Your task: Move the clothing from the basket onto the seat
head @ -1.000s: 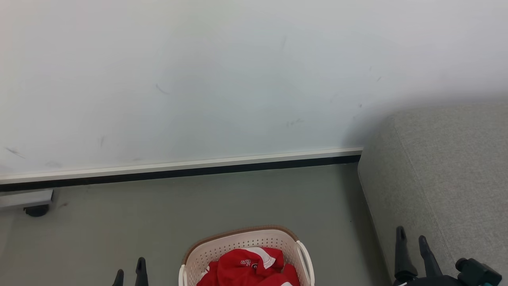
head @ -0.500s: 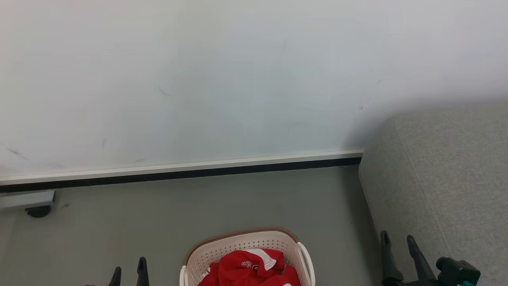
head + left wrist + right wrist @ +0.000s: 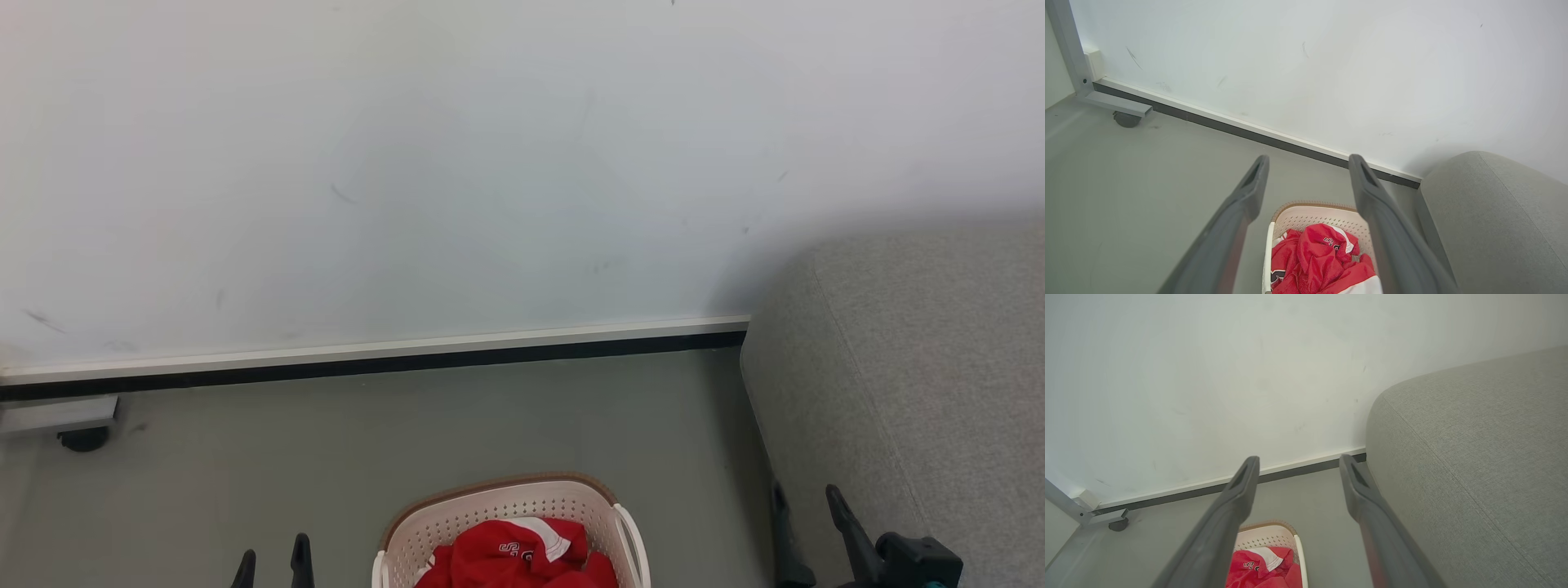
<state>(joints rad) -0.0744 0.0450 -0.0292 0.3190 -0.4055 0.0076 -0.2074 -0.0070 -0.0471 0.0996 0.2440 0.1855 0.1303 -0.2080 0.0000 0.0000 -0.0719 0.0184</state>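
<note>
The cream-white basket (image 3: 490, 506) with its brown rim sits on the grey floor at the bottom middle of the head view, holding crumpled red clothing (image 3: 510, 555) with white trim. The grey seat (image 3: 922, 367) fills the right side. My left gripper (image 3: 273, 563) is open at the lower left, left of the basket. My right gripper (image 3: 808, 506) is open at the lower right, in front of the seat's side. From the left wrist, the open left gripper (image 3: 1308, 163) frames the basket (image 3: 1306, 214) and clothing (image 3: 1318, 261). The right wrist view has the open right gripper (image 3: 1298, 463), clothing (image 3: 1257, 567) and seat (image 3: 1474, 449).
A white wall (image 3: 457, 163) with a dark baseboard (image 3: 375, 363) runs behind the basket. A grey metal frame foot with a black caster (image 3: 77, 437) stands at the far left by the wall. Open grey floor (image 3: 408, 441) lies between wall and basket.
The right gripper has drifted left, towards the seat's front side. The whole head view has shifted slightly downward. The left gripper has hardly moved.
</note>
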